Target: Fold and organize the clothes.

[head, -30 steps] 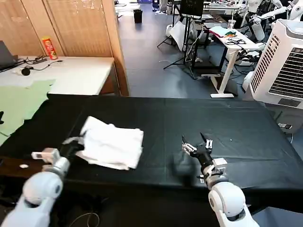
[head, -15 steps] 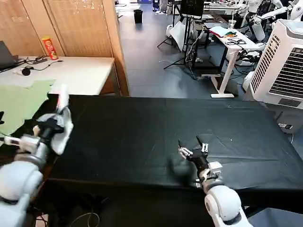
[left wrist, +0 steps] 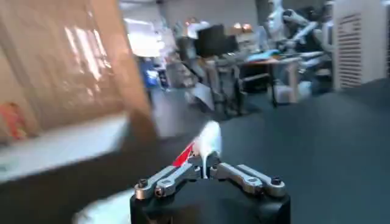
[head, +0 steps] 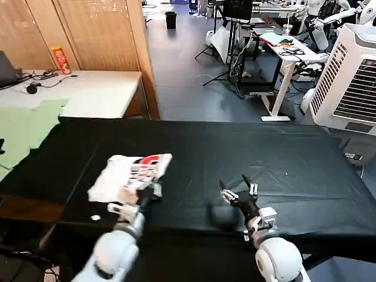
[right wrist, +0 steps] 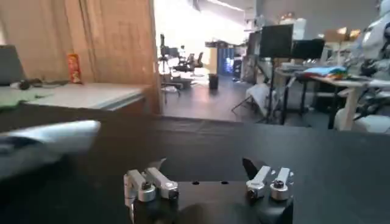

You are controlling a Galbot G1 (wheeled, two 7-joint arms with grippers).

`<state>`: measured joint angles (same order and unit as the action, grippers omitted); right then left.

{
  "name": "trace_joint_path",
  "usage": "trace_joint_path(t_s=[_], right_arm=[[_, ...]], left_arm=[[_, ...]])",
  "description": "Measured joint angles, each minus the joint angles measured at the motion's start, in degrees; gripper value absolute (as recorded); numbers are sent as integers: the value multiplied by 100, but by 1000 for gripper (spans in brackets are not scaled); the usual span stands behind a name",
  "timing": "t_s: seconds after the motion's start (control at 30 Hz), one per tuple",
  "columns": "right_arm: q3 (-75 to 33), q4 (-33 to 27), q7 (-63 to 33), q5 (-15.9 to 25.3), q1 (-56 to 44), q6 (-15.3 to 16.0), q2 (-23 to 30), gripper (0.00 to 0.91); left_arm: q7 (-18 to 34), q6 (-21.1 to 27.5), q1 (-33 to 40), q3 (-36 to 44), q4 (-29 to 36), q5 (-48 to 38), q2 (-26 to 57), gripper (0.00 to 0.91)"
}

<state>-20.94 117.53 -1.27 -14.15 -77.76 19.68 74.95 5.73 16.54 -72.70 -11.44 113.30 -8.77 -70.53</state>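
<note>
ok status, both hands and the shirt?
Left hand letting go of T-shirt, near edge of black table. Right hand open, idle over table. Shirt bunched, lettering up. Nothing in the way.

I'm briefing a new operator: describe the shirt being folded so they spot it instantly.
On the black table, look toward the robot's left. The folded white T-shirt lies there, being released by the left gripper. Its red and black print distinguishes it from the pale green garment.
</note>
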Motion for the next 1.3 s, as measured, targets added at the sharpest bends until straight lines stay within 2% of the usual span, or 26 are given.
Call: trace_joint_path(t_s=[0.17,0.37,0.57,0.67,0.7,0.77,0.87,0.9,0.93,1.0,1.07,1.3], right_arm=[[221,-59,95,-552,133,379,-82,878],[581,-301,-37,-1265,444,810,-25,878],[775,-570,-281,-1980,716,1160,89,878],[858,-696,-323,-2192,796,1217,148,878],[878,-734,-330,-2210,815,1213,165,790],[893,-819,-352,-2229,864,1189,202,731],[904,-951,-372,-2256,929,1135,252,419],[906,-991,-370,-2261,945,1119,263,254],[908,-1031,-367,-2263,962,1094,275,127],[903,-1099,-354,-2269,989,1071,291,68],[883,-1162,-323,-2293,1022,1048,306,49],[700,-1433,-196,-2501,1274,1031,218,29]], left_arm=[[-392,-504,57,211,-5,161,-68,878],[-623,-960,102,39,86,-16,88,878],[-697,-1054,-33,-205,230,-151,163,878],[-676,-1062,-104,-279,230,-64,153,878],[-676,-1072,-130,-295,230,-27,150,878],[-669,-1091,-173,-332,230,17,142,878],[-656,-1127,-232,-390,236,42,108,878],[-652,-1136,-253,-413,240,43,99,878],[-652,-1148,-274,-434,248,46,91,878],[-650,-1174,-314,-481,263,52,84,878],[-649,-1201,-345,-522,266,67,82,878],[-645,-1362,-459,-755,187,86,76,878]])
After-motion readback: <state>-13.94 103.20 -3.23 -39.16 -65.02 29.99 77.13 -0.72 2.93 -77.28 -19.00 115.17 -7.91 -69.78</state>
